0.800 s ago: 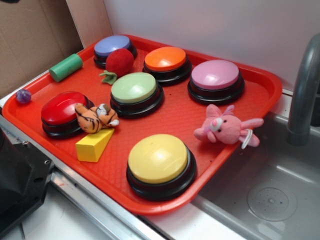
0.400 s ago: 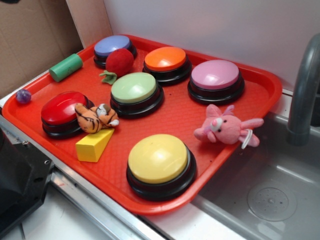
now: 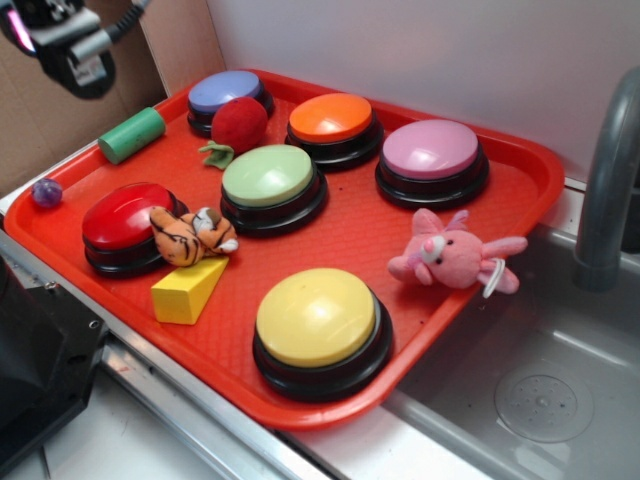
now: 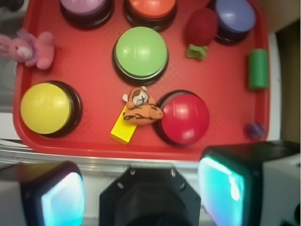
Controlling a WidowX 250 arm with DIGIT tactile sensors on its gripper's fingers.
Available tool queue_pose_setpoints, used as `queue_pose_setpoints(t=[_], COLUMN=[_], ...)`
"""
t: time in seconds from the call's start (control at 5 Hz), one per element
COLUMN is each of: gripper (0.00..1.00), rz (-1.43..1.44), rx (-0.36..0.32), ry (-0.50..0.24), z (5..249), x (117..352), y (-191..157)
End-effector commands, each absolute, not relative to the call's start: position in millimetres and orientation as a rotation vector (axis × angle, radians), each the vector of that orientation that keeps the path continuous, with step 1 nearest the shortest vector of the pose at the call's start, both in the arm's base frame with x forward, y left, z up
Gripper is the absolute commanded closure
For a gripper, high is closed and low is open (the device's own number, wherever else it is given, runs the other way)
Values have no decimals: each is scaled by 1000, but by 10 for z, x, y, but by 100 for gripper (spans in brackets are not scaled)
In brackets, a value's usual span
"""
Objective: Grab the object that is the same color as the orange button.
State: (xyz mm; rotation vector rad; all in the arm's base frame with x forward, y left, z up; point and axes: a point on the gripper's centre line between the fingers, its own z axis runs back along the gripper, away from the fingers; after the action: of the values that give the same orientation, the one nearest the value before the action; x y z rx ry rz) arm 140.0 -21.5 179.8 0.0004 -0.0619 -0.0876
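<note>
The object, a small orange plush tiger with black stripes, lies on the red tray, leaning on the red button and touching a yellow wedge block. The orange button stands at the back of the tray. My gripper hangs high at the top left corner, far from the tiger. In the wrist view the tiger is near the centre and the orange button is at the top edge. My gripper is open, its glowing pads wide apart and holding nothing.
Green, pink, yellow and blue buttons share the tray with a red plush ball, a green cylinder, a small purple ball and a pink bunny. A sink and grey faucet lie right. A black mount sits front left.
My gripper has come into the exterior view at the top left corner, where it was not seen before. Nothing on the tray has moved.
</note>
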Motion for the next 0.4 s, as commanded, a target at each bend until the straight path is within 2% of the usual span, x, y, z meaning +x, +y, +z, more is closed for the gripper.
queue_pose_setpoints(t=[0.0,0.2], gripper=[0,0], rz=[-174,-204], rx=[54,99], ry=[-112,-106], z=[1347,1169], x=[1717,1780], y=[-271,-281])
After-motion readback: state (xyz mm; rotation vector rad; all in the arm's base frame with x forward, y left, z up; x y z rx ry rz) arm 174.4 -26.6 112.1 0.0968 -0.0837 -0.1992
